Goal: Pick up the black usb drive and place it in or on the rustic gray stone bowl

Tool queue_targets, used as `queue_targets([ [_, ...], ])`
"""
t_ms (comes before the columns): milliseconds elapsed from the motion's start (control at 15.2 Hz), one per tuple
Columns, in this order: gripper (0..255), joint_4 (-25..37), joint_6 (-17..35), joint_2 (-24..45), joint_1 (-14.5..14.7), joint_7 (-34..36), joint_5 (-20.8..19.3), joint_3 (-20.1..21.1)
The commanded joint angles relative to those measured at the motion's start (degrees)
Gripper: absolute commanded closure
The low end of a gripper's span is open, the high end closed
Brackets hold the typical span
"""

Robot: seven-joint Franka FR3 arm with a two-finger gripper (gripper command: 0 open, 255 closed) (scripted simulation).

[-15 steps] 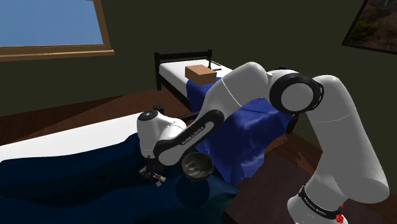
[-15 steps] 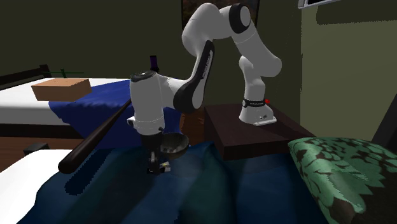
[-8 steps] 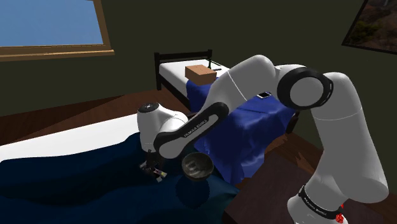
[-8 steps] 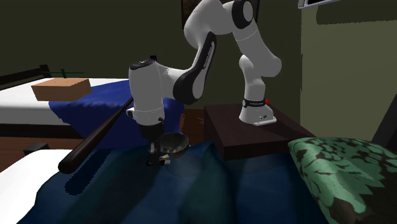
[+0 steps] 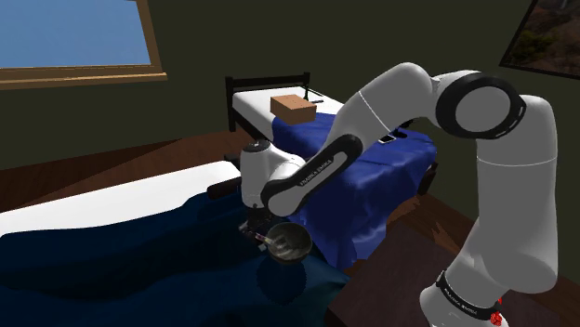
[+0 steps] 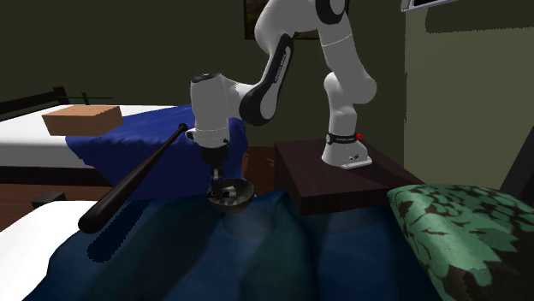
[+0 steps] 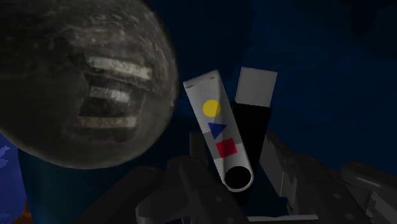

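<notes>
My gripper [image 5: 261, 232] is pinching the USB drive [image 7: 249, 130], a black stick with a grey plug end and a silver swivel cover that carries a yellow circle, a blue triangle and a red square. My fingers [image 7: 289, 181] clasp it from both sides near its ringed end, and the plug end points away from me. A second ago I was low over the dark blue blanket [image 5: 139, 265] of the bed, well to the shoulder view's left of the bowl [image 5: 289, 243]. Half a second ago I had only begun to rise from that spot. Now I have carried the drive to the shoulder view's right, up to the near rim of the bowl. My elbow has swung higher, toward the same side. In the second exterior view my gripper [image 6: 222, 190] hangs right over the bowl [image 6: 233, 197], where before it stood beside it. In the wrist view the mottled dark grey bowl [image 7: 83, 83] lies just beside the drive, with blue blanket behind the plug end, so I cannot tell whether the drive is over the hollow. The baseball bat [image 6: 128, 184] lies slanted across the bed as before, and the brown box [image 5: 294, 109] on the far bed has not shifted.
</notes>
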Motion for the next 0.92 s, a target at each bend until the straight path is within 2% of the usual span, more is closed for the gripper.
queue_targets([
  [0,255,-4.27,1.74,-2.75,-2.29,-2.35,0.86,0.10],
  [462,255,-16.20,6.18,-10.94,-10.20,-12.36,4.40,-0.42],
  [858,255,-16.15,10.13,-6.70,-9.20,-10.49,1.71,-1.84],
])
